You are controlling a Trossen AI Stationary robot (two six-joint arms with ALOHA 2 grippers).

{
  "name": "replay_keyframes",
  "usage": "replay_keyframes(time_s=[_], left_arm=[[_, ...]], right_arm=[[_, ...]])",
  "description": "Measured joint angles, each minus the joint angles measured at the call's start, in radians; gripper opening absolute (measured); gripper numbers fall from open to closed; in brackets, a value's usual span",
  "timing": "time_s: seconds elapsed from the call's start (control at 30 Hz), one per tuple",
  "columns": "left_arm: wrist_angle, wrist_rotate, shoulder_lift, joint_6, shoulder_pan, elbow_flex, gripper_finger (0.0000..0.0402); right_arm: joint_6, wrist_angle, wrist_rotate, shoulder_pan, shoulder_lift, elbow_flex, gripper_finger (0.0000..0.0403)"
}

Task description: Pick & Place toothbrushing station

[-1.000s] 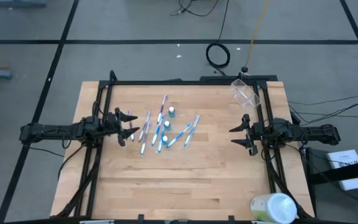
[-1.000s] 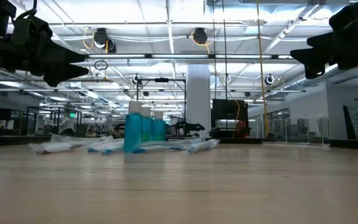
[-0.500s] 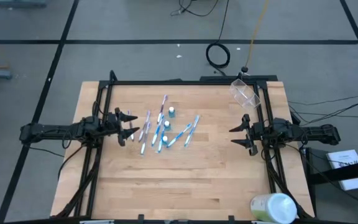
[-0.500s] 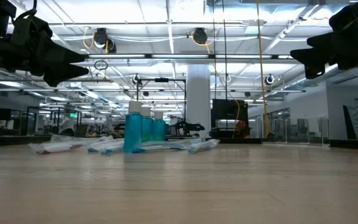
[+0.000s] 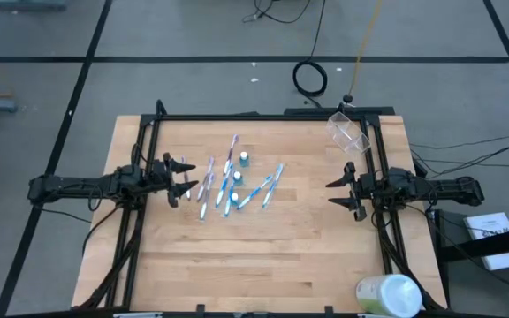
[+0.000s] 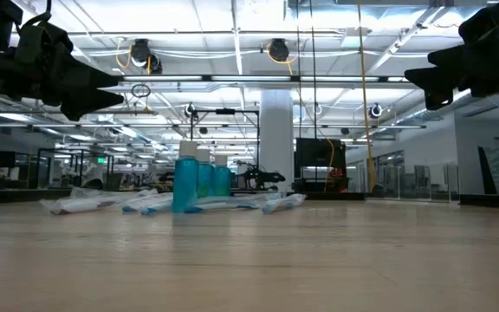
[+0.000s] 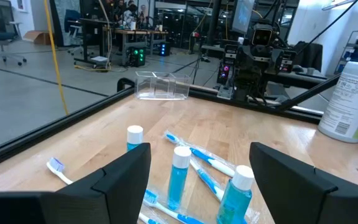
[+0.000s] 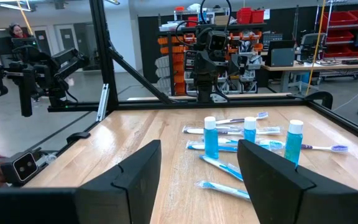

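On the pale wooden table [image 5: 263,256], light, slippery toothbrushes [image 5: 268,187] and upright tubes [image 5: 244,159] sit mid-table, the thin clear cup [image 5: 347,131] at the far right corner; with left gripper [image 5: 180,178] and right gripper [image 5: 343,192] both spread empty, pinch a brush mid-handle.

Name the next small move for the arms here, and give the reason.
Probably the left gripper should reach down to the nearest toothbrush. Both grippers are open and empty above the table, the right gripper farther from the pile, and the clear cup sits at the far right corner.
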Motion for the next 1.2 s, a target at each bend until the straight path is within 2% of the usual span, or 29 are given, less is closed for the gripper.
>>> replay_keyframes(time_s=[1.0, 1.2], left_arm=[[0.013, -0.007, 0.000, 0.000, 0.000, 0.000, 0.0283], [0.035, -0.019, 0.000, -0.065, 0.000, 0.000, 0.0283]], right_arm=[[0.000, 0.000, 0.000, 0.000, 0.000, 0.000, 0.0206], [0.000, 0.000, 0.000, 0.000, 0.000, 0.000, 0.0206]])
